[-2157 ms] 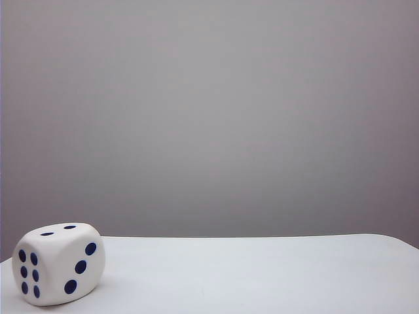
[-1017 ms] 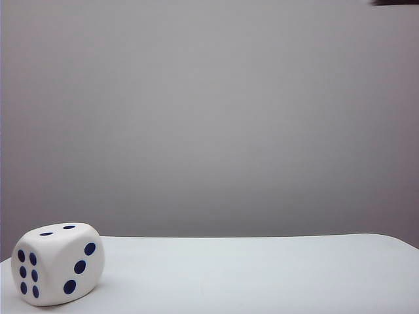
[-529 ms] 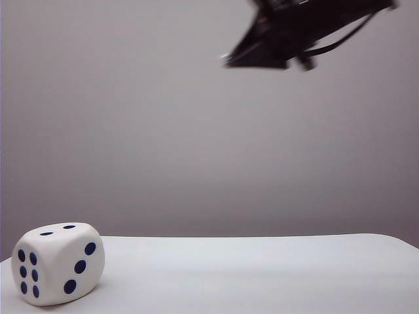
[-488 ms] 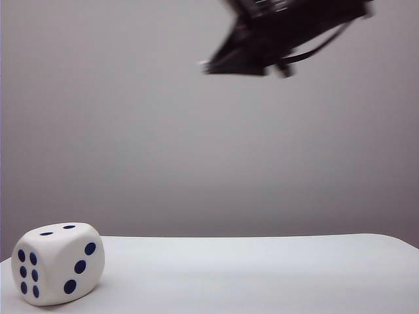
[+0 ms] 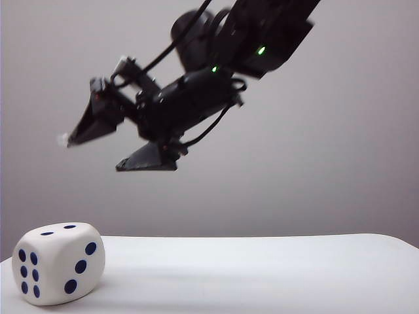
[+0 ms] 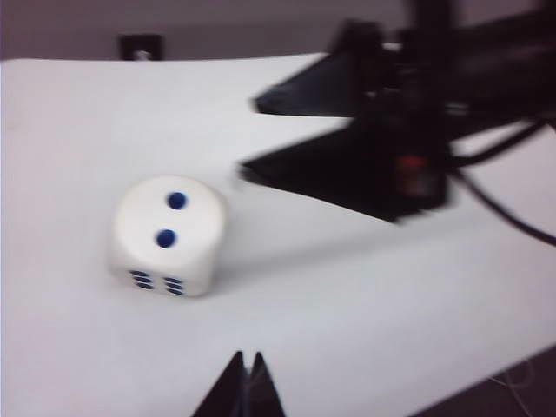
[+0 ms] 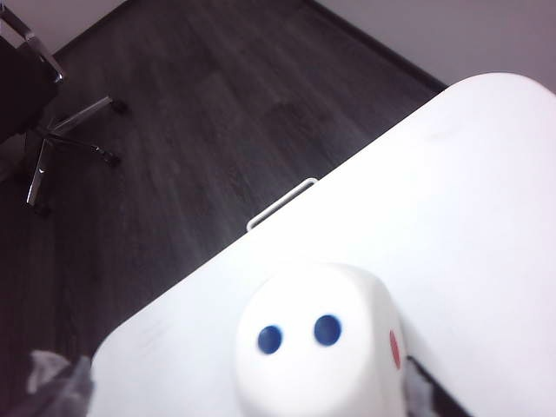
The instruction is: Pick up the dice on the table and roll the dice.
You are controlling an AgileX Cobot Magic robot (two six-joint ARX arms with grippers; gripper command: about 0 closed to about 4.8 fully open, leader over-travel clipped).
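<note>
Dice [image 5: 58, 263] on the near left corner of the table [image 5: 262, 275], seen from the exterior camera with two pips up, six on its left face and three on the face turned toward the middle. My right gripper [image 5: 91, 154] hangs in the air above it and a little toward the centre, the black arm reaching across from the upper right against the grey wall [image 5: 340, 170]. Its two fingers stand well apart, clamped on nothing and clear of the cube.

From my left wrist, the dice [image 6: 169, 234] rests alone on the white table [image 6: 391, 304]. The right gripper [image 6: 249, 137] is blurred beside it, with its spread fingers pointing toward the cube and not touching it. My left gripper [image 6: 245, 389] shows only as two dark tips at the frame edge, pressed together with nothing between them, apart from the dice.

From my right wrist, the dice [image 7: 321, 347] lies between my open fingers [image 7: 54, 382], its two-pip face toward the lens. Past the table [image 7: 486, 217] edge are the dark wooden floor [image 7: 217, 113] and a chair base [image 7: 61, 130].
</note>
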